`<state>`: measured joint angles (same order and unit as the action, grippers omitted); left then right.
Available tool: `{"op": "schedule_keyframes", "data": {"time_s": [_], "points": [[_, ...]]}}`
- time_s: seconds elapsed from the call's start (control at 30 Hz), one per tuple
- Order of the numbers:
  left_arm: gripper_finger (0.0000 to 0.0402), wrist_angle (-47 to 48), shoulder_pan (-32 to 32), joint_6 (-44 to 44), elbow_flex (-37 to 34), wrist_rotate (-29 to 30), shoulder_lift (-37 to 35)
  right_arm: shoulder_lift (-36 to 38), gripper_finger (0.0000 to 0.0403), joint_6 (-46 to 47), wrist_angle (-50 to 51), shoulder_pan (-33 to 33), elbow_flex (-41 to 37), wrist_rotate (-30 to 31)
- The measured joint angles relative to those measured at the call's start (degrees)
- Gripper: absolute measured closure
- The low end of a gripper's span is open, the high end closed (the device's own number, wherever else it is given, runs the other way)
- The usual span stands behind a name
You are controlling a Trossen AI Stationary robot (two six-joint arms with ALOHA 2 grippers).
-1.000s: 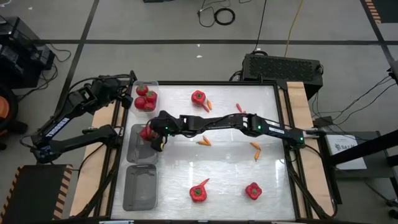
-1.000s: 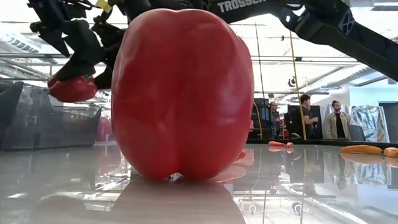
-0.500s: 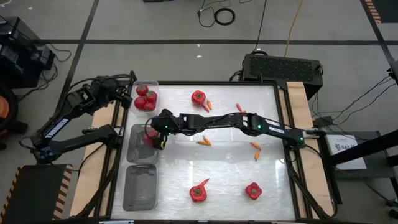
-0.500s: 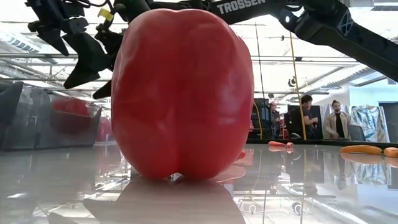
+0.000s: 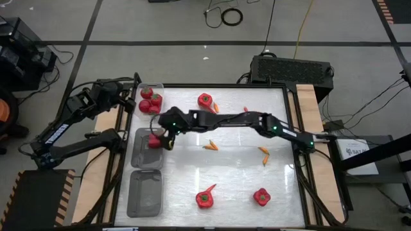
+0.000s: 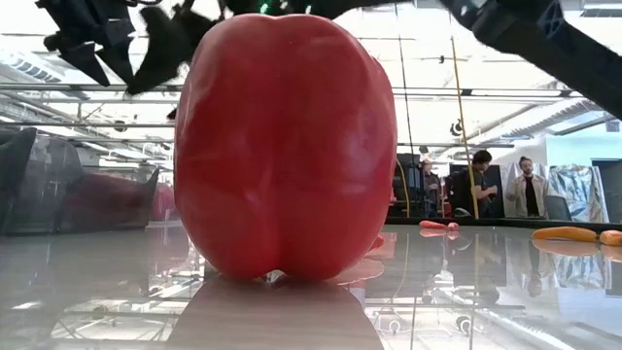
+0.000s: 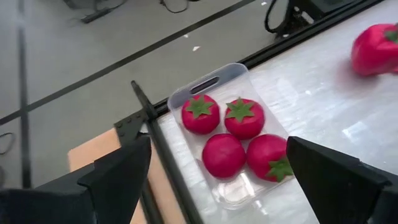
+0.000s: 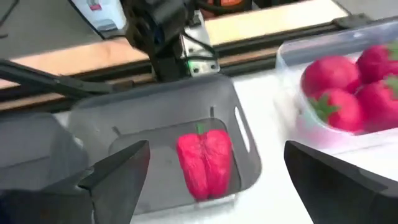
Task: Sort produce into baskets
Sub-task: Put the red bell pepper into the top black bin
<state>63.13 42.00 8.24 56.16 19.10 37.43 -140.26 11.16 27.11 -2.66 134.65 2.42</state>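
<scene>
My right gripper (image 5: pixel 168 140) hangs open and empty just above the middle clear tray (image 5: pixel 142 156), its fingers also at the low view's top left (image 6: pixel 160 44). A red bell pepper (image 8: pixel 204 163) lies on that tray's floor, beneath and between the fingers but apart from them; it also shows in the high view (image 5: pixel 154 140). The far tray (image 5: pixel 151 87) holds several red tomatoes (image 7: pixel 231 132). My left gripper (image 7: pixel 217 155) waits open above the table's far left corner (image 5: pixel 126 94), empty.
The near tray (image 5: pixel 144 192) stands at the left edge. Red peppers lie at the far middle (image 5: pixel 205 99), near middle (image 5: pixel 204 199) and near right (image 5: pixel 261 196); one fills the low view (image 6: pixel 287 146). Small carrots (image 5: pixel 210 146) (image 5: pixel 264 153) are scattered mid-table. People stand in the room behind.
My right gripper has opened and let go of the red pepper, which has dropped into the middle tray and lies there. The gripper has then gone up, away from the tray, still open.
</scene>
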Motion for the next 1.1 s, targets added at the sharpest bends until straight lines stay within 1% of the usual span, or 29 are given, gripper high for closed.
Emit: {"op": "schedule_keyframes", "data": {"time_s": [0.17, 0.3, 0.43, 0.6, 0.73, 0.83, 0.93, 1.03, 1.1], "points": [[0.0022, -3.08, -0.11, 0.3, 0.0, -3.76, 0.28, 6.85, 0.0039, -1.31, 14.35, -1.59, 0.04, 0.31], [0.0022, -7.05, -0.13, 1.64, 0.0, -6.59, 2.28, 10.67, 0.0039, -1.4, 27.22, -3.56, 0.08, 0.48], [0.0022, -12.54, -1.11, 1.97, 0.0, -10.35, 6.25, 13.02, 0.0039, -1.68, 40.66, -5.43, 0.07, 0.63], [0.0022, -20.35, -4.81, 1.94, 0.0, -10.6, 13.36, 14.37, 0.0046, -3.65, 51.3, -7.0, 0.04, 0.8], [0.0022, -27.69, -8.23, 1.75, 0.0, -10.77, 19.91, 14.59, 0.0067, -5.54, 57.79, -7.45, -0.04, 0.81], [0.0022, -33.86, -10.34, 1.36, 0.0, -11.25, 25.24, 15.48, 0.0084, -6.95, 60.08, -7.47, -0.04, 0.81], [0.0022, -39.86, -11.74, -0.02, 0.0, -15.09, 30.95, 17.83, 0.0102, -7.97, 60.94, -7.45, -1.99, 0.86], [0.0022, -45.78, -13.12, -2.47, 0.0, -18.9, 36.29, 23.25, 0.0124, -8.73, 59.25, -7.73, -8.77, 0.84], [0.0022, -49.47, -13.98, -5.11, 0.0, -19.77, 39.59, 28.95, 0.0138, -8.31, 55.28, -8.4, -16.46, 0.81]]}}
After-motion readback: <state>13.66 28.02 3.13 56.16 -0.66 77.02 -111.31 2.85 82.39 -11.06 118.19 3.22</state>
